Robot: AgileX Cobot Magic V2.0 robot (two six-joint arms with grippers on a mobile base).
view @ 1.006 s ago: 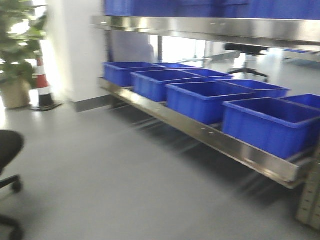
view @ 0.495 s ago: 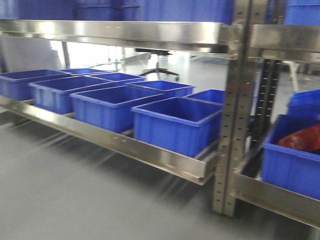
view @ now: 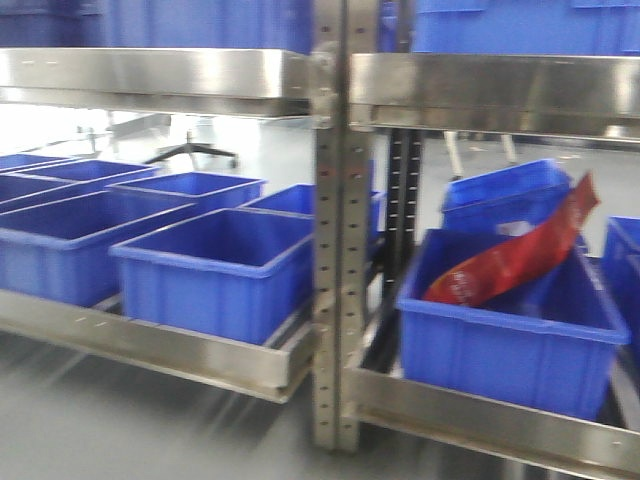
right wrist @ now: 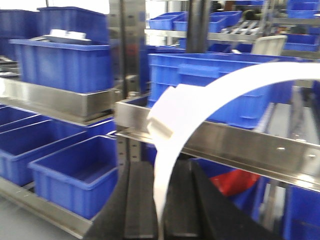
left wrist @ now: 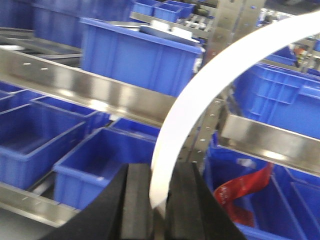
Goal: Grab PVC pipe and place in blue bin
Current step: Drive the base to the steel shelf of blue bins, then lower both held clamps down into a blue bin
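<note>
**Front-facing view.** A steel upright (view: 335,250) is seen dividing the shelf (view: 150,345) into two bays. To its left, blue bins (view: 215,275) are ranged along the front edge of the lower shelf. To its right, the right-hand bin (view: 500,350) is set at the front edge, with a red bag (view: 515,260) leaned inside it and rising above the rim.

**Left wrist view.** The left end effector (left wrist: 159,175) is shown closed on the white PVC pipe (left wrist: 175,130), which is clamped between two black fingers (left wrist: 137,200). The pipe is held in the air before the shelf and is bent in an arc up towards the right.

**Right wrist view.** The right end effector (right wrist: 160,170) is likewise closed on the PVC pipe (right wrist: 172,120), which is pinched between its black fingers (right wrist: 140,200). From there the pipe is curved upward and rightward across the upper shelf's front edge.
</note>
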